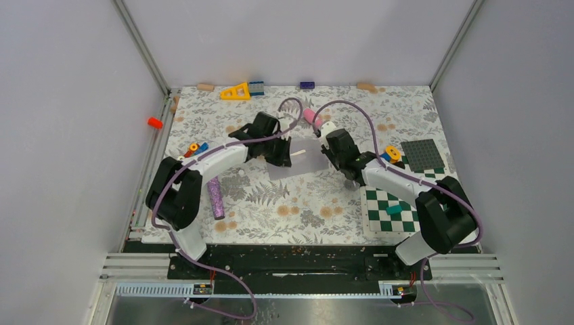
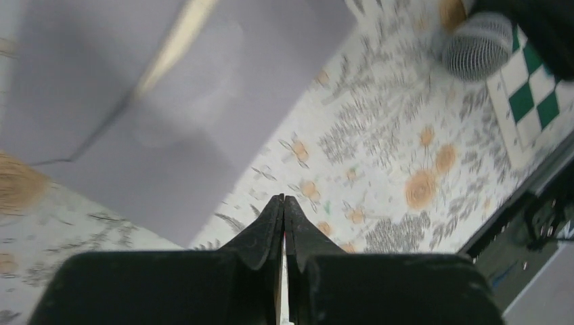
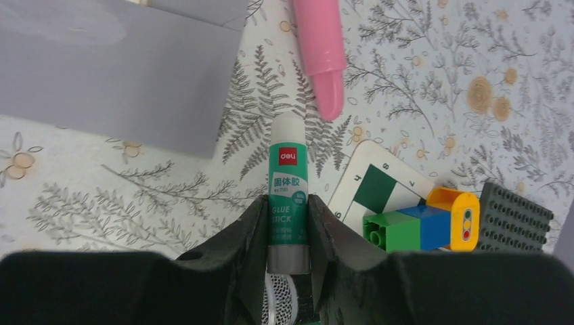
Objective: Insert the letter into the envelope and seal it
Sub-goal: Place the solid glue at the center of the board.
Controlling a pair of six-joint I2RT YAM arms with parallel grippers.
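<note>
The pale grey-lavender envelope (image 1: pixel 302 162) lies flat on the floral tablecloth between the two arms. It also shows in the left wrist view (image 2: pixel 169 122) and the right wrist view (image 3: pixel 115 74). A thin cream strip (image 2: pixel 177 44) runs along its fold; whether that is the letter I cannot tell. My left gripper (image 2: pixel 284 198) is shut, with nothing seen between its tips, just past the envelope's near corner. My right gripper (image 3: pixel 285 200) is shut on a green glue stick (image 3: pixel 289 169), whose white cap points past the envelope's right edge.
A pink marker (image 3: pixel 321 54) lies just beyond the glue stick's cap. At the right are a green-and-white checkerboard mat (image 1: pixel 391 210), a green, blue and yellow toy block (image 3: pixel 413 227) and a dark studded plate (image 1: pixel 423 154). A purple glitter cylinder (image 1: pixel 216 198) lies at the left.
</note>
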